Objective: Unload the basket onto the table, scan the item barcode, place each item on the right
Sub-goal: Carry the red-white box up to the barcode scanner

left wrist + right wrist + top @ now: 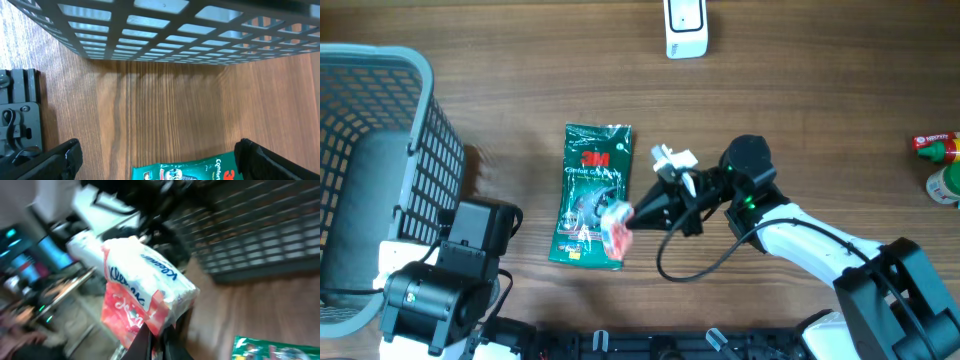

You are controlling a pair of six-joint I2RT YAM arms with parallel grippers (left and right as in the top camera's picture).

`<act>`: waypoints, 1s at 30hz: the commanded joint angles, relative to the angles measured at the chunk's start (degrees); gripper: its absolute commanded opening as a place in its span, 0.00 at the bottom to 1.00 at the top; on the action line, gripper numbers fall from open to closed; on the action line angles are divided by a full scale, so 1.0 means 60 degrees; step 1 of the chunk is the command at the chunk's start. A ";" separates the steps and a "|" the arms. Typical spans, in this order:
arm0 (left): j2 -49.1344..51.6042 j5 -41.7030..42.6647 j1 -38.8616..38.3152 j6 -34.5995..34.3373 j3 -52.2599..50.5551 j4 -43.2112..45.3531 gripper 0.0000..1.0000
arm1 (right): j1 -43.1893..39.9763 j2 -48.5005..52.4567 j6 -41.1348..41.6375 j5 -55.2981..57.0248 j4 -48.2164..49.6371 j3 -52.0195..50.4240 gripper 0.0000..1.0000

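My right gripper (pixel 632 213) is shut on a small red-and-white tissue pack (pixel 617 230), holding it well above the table by its lower edge. In the right wrist view the tissue pack (pixel 142 287) fills the middle, tilted, with the shut right gripper (pixel 157 332) pinching its plastic. A green 3M packet (pixel 592 190) lies flat under and beside the pack. The left gripper (pixel 160 162) stands open over bare wood, with the green packet's (pixel 190 172) top edge well clear of its fingers. A white device (pixel 685 28) sits at the far edge.
A grey mesh basket (pixel 375 130) fills the left side, and its wall (pixel 175 30) hangs close ahead of the left gripper. Two bottles (pixel 942 165) stand at the right edge. A black cable (pixel 695 265) loops below the right arm.
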 commanded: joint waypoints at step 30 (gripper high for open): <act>-0.0018 -0.0091 0.0044 0.0015 0.0007 -0.0011 1.00 | -0.2565 0.0051 -0.5628 1.2080 -1.2710 0.5530 0.05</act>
